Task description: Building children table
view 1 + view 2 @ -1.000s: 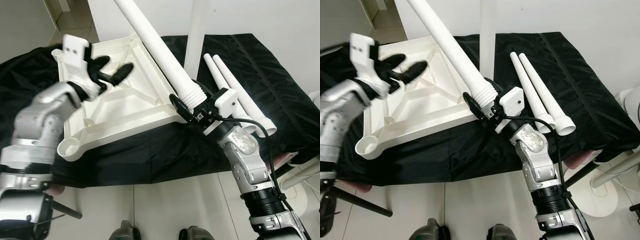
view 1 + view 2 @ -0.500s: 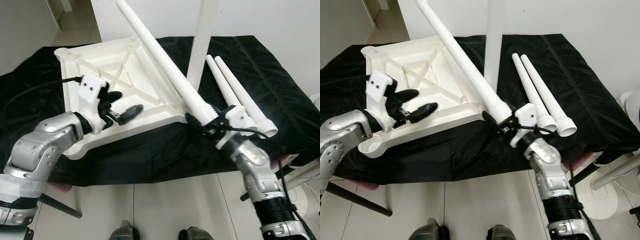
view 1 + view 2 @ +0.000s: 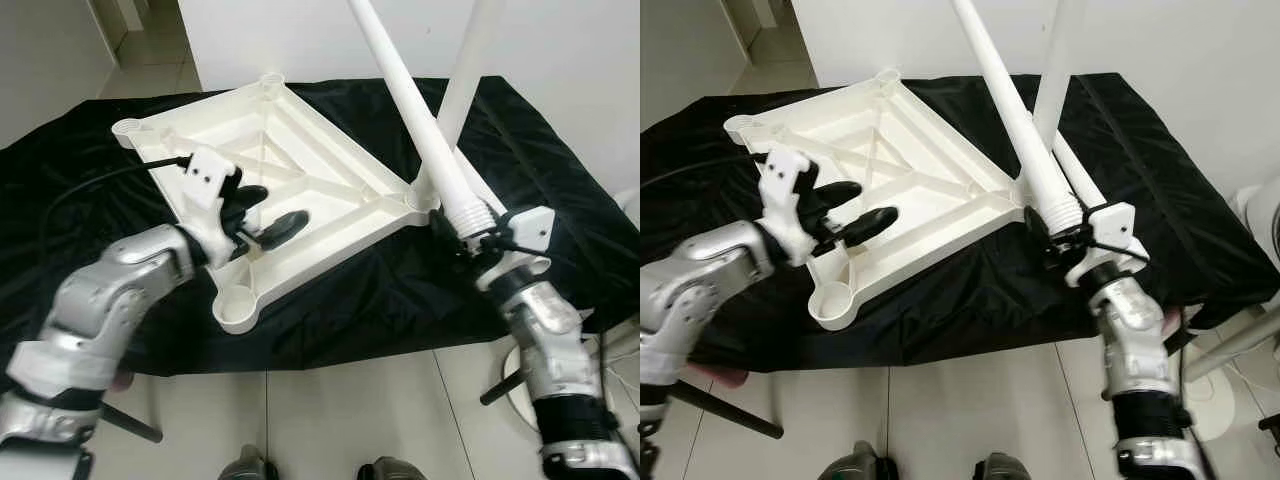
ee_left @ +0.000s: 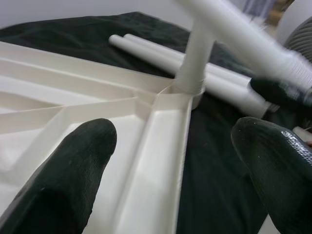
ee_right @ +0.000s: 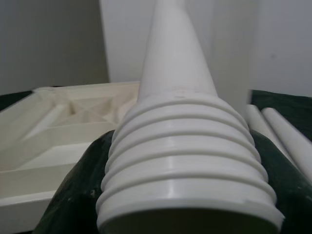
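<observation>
The left gripper [image 3: 265,213] is hovering with fingers spread — the upturned white tabletop [image 3: 300,175] lying just beneath them on the black cloth [image 3: 80,200]. The right gripper [image 3: 462,238] is clamping a table leg [image 3: 420,120] by its threaded end — the leg is rising beyond its fingers.

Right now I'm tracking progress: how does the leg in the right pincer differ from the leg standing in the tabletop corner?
The held leg leans, its threaded end bare in the right pincer. The fitted leg stands upright, seated in the upturned tabletop. Both are white.
</observation>
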You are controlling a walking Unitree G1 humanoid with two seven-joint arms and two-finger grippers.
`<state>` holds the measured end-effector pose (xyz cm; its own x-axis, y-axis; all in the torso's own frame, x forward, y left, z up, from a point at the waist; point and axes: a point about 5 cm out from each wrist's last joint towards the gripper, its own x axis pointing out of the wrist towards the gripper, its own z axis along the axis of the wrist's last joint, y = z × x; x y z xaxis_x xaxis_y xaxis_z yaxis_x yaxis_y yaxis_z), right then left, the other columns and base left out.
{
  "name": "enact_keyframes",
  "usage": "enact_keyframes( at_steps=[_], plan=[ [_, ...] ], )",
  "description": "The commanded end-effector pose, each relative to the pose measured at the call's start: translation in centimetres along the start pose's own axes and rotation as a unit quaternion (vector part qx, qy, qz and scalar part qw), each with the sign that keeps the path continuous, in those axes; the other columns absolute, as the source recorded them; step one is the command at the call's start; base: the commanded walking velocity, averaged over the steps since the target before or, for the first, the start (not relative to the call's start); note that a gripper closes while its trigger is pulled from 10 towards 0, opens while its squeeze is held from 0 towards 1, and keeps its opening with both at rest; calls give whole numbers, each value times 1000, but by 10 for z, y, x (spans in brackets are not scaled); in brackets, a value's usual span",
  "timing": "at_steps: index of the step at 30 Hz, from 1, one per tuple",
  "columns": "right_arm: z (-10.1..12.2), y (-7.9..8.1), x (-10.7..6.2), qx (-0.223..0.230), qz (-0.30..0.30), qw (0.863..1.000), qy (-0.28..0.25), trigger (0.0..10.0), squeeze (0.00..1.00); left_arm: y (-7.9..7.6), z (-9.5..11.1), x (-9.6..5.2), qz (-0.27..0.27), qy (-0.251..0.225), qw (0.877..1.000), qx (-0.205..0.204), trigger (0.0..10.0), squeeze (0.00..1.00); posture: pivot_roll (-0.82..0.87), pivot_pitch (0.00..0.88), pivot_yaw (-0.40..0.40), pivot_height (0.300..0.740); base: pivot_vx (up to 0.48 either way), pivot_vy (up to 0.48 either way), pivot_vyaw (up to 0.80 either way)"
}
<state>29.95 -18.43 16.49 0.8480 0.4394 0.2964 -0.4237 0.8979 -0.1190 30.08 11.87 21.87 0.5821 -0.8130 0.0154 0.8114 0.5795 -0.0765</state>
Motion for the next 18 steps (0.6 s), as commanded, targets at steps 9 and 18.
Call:
enact_keyframes(
  at_steps=[9,18],
  plan=[
    [11,56,23,-48,48,995,-70,10000,0,-10,-1,21,-75,34,994,-78,10000,0,-135,70,88,740,0,0,0],
    [7,72,29,-62,65,993,-80,10000,0,6,5,50,-41,-7,983,-180,10000,0,-136,60,94,740,0,0,0]
  ],
)
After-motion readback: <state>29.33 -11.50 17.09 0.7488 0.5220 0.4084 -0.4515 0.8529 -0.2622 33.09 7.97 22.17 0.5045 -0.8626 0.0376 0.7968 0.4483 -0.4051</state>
